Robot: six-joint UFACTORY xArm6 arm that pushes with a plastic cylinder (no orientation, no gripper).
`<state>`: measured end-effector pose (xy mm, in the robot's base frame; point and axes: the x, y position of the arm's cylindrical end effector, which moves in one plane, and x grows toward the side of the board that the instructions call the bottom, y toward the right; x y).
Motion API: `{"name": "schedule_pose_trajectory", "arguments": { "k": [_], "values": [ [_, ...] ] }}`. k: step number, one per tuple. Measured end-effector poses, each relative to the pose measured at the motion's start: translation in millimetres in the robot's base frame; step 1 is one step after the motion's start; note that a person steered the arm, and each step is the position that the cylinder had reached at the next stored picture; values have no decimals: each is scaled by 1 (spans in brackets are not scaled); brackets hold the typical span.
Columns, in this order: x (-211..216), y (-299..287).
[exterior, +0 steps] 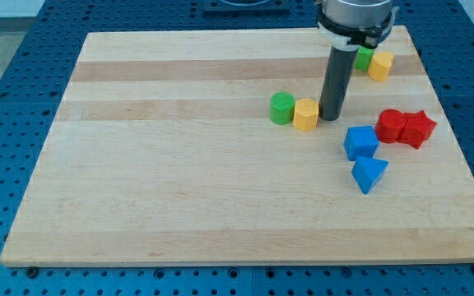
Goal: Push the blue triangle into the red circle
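The blue triangle [369,174] lies at the view's right, just below a blue cube-like block [360,142]. The red circle [391,125] sits up and to the right of them, touching a red star-like block [418,129] on its right. My tip [331,117] rests on the board just right of a yellow block [306,114], up and to the left of the blue blocks. The tip is apart from the blue triangle.
A green cylinder [282,108] touches the yellow block's left side. A green block [364,57] and a yellow block [379,65] sit near the view's top right, partly behind the rod. The wooden board [179,164] lies on a blue perforated table.
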<state>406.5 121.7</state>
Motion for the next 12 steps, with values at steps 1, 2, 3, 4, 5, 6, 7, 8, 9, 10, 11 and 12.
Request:
{"name": "schedule_pose_trajectory", "arguments": {
  "k": [1,2,3,4,5,6,7,8,9,10,11,12],
  "values": [
    [34,-1],
    [92,-1],
    [119,-1],
    [113,2],
    [97,14],
    [91,20],
    [87,25],
    [87,26],
    [84,38],
    [84,48],
    [85,24],
    [93,-10]
  ]
}}
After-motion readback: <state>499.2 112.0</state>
